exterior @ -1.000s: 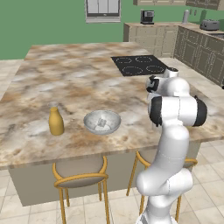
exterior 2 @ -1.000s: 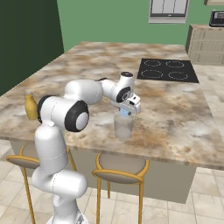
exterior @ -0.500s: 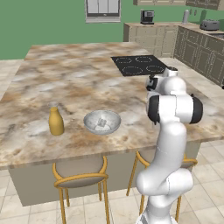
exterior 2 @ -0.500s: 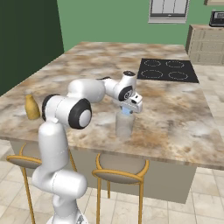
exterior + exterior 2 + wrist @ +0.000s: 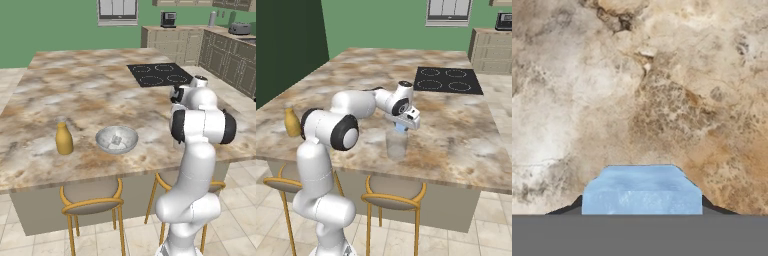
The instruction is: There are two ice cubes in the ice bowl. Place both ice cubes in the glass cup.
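My gripper [image 5: 401, 125] is shut on a pale blue ice cube [image 5: 400, 128] and hangs just above the rim of the clear glass cup [image 5: 396, 146], which stands near the counter's front edge. In the hand view the ice cube [image 5: 642, 192] sits between the dark fingertips [image 5: 713, 207] of the gripper [image 5: 641, 208], with marbled counter beyond it. The silvery ice bowl [image 5: 105, 136] rests further left on the counter, and a second ice cube [image 5: 116, 141] lies inside it.
A yellow bottle [image 5: 63, 139] stands left of the bowl. A black cooktop [image 5: 159, 74] is set into the far right of the counter. Two stools [image 5: 93, 202] stand under the front edge.
The gripper with the ice cube has shifted slightly to the right above the glass cup. The bowl and the bottle have not moved.
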### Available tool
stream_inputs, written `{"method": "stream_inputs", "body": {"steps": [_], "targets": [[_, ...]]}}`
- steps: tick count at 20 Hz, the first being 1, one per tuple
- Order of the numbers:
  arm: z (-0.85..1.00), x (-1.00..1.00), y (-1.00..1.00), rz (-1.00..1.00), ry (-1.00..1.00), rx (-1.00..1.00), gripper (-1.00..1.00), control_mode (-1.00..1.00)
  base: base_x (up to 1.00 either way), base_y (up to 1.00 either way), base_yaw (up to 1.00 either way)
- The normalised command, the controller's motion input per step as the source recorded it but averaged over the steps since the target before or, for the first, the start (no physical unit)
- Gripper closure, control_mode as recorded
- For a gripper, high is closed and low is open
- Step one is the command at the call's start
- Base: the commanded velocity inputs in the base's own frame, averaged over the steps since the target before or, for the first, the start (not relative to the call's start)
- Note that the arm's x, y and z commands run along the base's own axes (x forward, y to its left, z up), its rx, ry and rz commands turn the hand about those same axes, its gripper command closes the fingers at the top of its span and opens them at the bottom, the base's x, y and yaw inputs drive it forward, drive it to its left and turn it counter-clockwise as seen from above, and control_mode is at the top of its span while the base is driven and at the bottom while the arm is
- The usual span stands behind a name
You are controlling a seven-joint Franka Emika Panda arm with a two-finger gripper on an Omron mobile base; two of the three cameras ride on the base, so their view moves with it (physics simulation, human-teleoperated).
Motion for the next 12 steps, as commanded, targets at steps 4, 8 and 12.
{"method": "stream_inputs", "body": {"steps": [4, 8, 12], "targets": [[0.02, -0.22, -0.01, 0.00, -0.05, 0.00, 1.00, -1.00, 0.00, 0.00, 0.00], [0.04, -0.16, 0.03, 0.00, -0.07, 0.00, 1.00, -1.00, 0.00, 0.00, 0.00], [-0.01, -0.16, 0.04, 0.00, -0.07, 0.00, 1.00, -1.00, 0.00, 0.00, 0.00]]}}
